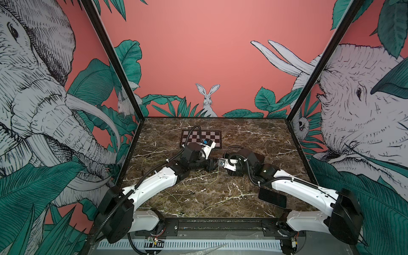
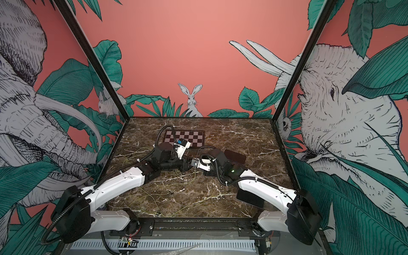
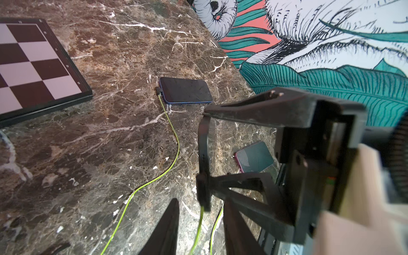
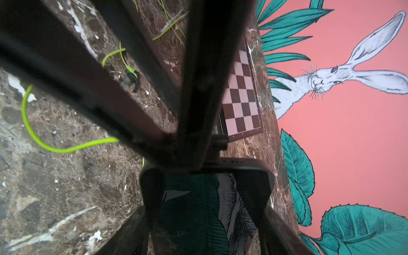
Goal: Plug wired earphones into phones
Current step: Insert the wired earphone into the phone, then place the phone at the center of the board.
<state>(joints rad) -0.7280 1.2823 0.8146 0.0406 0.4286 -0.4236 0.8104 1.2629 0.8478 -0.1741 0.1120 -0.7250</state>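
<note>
While right gripper [image 4: 203, 176] clasps phone [image 4: 194, 209] (cord [image 3: 197, 229] plugged in), left gripper [image 3: 199, 204] spread apart

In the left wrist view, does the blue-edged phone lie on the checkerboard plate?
No, the blue-edged phone lies flat on the bare marble table, apart from the checkerboard plate.

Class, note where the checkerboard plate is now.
In both top views the checkerboard plate lies flat near the table's far edge, left of centre, behind the left arm's wrist.
</note>
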